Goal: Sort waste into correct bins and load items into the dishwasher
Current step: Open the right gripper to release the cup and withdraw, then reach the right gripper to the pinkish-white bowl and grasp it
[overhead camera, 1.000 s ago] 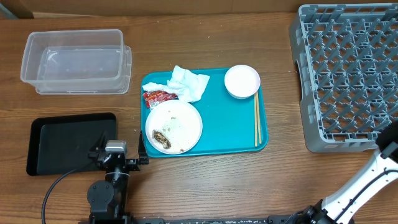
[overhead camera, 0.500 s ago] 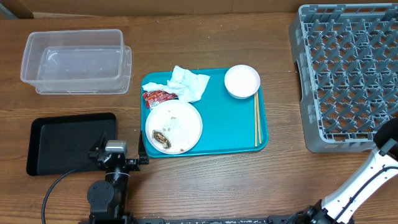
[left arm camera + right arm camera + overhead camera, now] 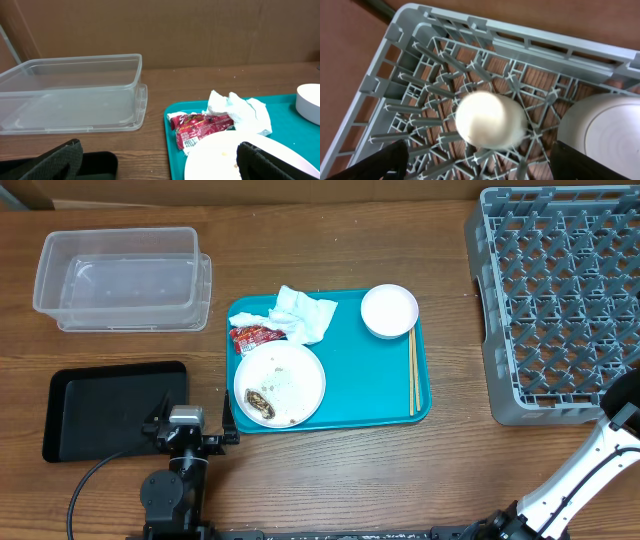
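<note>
The teal tray [image 3: 345, 395] holds a crumpled white napkin [image 3: 305, 315], a red wrapper [image 3: 255, 337], a white plate [image 3: 285, 380] with rice grains and a brown scrap [image 3: 262, 402], a small white bowl [image 3: 389, 310] and chopsticks [image 3: 412, 372]. My left gripper [image 3: 190, 418] stands open between the black tray [image 3: 100, 410] and the teal tray, empty; its wrist view shows the wrapper [image 3: 200, 127] and the napkin [image 3: 237, 111] ahead. My right gripper [image 3: 485, 167] hangs open over the grey rack [image 3: 410, 75], above an upturned white cup [image 3: 490, 121] resting free beside a white bowl [image 3: 605, 130].
A clear plastic tub [image 3: 120, 278] sits at the back left, the grey rack [image 3: 560, 300] at the right. My right arm [image 3: 600, 455] reaches up along the table's right front corner. Bare wood lies between the teal tray and the rack.
The end of my right arm by the rack's front corner has shifted slightly. The left arm and everything on the teal tray are unmoved.
</note>
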You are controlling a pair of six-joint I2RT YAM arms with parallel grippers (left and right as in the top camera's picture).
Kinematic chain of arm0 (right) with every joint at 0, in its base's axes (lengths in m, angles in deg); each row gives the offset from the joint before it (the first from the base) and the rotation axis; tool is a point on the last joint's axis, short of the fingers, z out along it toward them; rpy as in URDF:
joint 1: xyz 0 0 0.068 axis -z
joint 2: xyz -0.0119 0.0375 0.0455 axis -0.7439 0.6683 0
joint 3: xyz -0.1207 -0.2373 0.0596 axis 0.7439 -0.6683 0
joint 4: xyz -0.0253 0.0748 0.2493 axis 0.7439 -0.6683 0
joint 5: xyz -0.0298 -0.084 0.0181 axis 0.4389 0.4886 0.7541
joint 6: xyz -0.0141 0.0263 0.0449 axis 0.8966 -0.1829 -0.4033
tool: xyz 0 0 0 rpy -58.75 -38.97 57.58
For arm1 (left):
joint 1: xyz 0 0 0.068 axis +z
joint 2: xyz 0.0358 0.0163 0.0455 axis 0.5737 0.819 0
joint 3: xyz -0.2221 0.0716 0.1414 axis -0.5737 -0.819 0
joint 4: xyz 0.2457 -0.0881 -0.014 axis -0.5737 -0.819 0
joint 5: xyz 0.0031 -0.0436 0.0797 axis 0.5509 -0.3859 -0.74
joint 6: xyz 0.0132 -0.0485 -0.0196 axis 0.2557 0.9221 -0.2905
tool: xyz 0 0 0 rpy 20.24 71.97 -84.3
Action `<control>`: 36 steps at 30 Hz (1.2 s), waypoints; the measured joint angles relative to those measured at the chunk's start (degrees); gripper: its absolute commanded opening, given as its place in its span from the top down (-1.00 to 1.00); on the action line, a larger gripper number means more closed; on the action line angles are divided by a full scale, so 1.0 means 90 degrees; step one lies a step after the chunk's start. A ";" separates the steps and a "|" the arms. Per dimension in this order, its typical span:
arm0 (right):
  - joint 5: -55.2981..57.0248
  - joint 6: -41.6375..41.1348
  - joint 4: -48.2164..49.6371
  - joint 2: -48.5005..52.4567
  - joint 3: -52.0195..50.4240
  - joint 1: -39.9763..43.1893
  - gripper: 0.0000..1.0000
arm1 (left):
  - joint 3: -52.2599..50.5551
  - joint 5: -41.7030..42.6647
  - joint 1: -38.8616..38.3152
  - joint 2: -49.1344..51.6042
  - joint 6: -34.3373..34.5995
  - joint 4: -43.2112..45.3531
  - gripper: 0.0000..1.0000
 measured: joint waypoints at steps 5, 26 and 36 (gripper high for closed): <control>-0.0367 -0.0005 -0.0083 -0.0546 0.0000 0.0000 -0.77 | 0.0000 0.0000 0.0000 0.0000 -0.0002 0.0000 -1.00; -0.2761 0.1688 -0.3687 -0.1882 -0.0148 -0.3670 -0.61 | 0.0000 0.0000 0.0000 0.0000 0.0000 0.0000 -0.99; -0.1156 0.1418 -0.2786 -0.1100 -0.1328 -0.6127 -0.54 | 0.0000 0.0000 0.0000 0.0000 0.0000 0.0000 -1.00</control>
